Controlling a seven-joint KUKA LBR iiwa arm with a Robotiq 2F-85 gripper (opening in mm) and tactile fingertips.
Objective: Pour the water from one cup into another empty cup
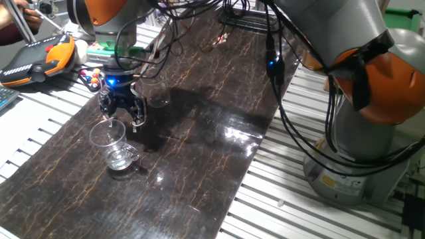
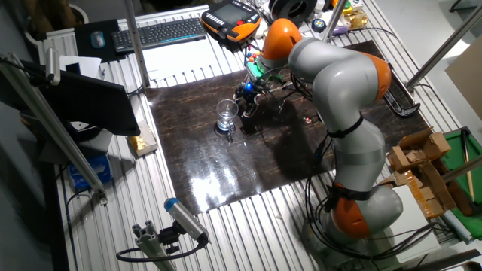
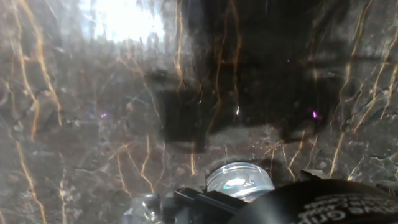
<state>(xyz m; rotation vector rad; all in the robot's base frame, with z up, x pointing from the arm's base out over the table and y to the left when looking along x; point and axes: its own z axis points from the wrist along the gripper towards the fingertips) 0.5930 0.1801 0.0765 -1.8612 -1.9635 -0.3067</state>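
Note:
The one cup [image 1: 113, 143], a wide clear glass with a small looped handle, stands upright on the dark marbled mat and also shows in the other fixed view [image 2: 226, 115]. A little water [image 1: 119, 159] glints at its bottom. Another empty cup [image 1: 157, 93], narrower and clear, stands farther back and to the right. My gripper [image 1: 122, 114] hangs just behind the wide cup's rim. It points down, fingers spread and open, holding nothing. The gripper [image 2: 248, 107] is to the right of that cup in the other fixed view. In the hand view a round piece of glass [image 3: 239, 180] shows at the bottom edge.
The dark marbled mat [image 1: 199, 159] covers a slatted aluminium table. An orange teach pendant [image 1: 36, 58] and small items lie at the back left. Cables [image 1: 279, 66] hang over the mat's right side, beside the arm's base [image 1: 352, 166].

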